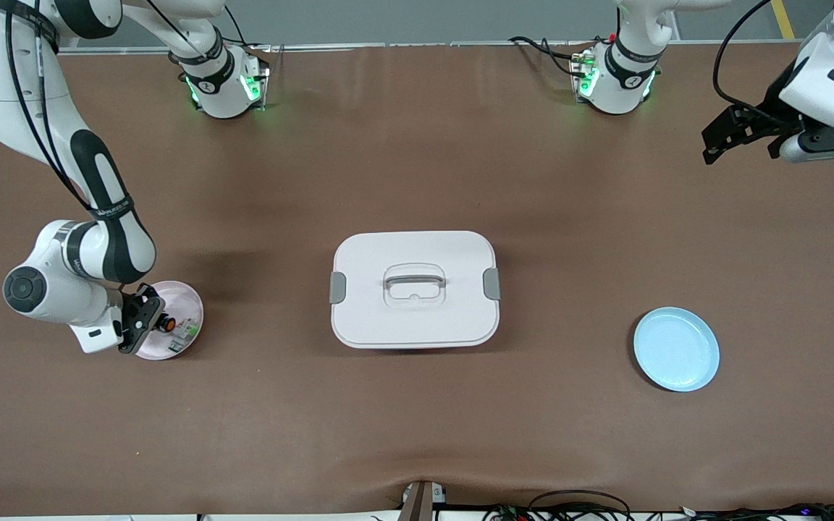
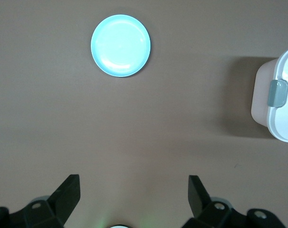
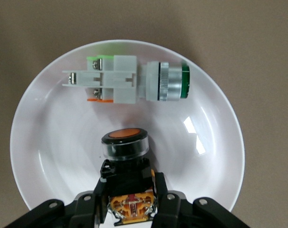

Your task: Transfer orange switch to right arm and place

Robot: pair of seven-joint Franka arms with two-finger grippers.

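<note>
Brown desk [image 1: 417, 420] is lying below; my right gripper [image 3: 129, 202] is clamping the orange switch [image 3: 125, 164] over the pink plate [image 3: 39, 142], my left gripper [image 2: 133, 192] is waiting spread wide

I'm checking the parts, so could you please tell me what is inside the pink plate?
The pink plate holds a white-and-green component and the orange switch, clamped in the right gripper. That gripper hides part of the plate.
</note>
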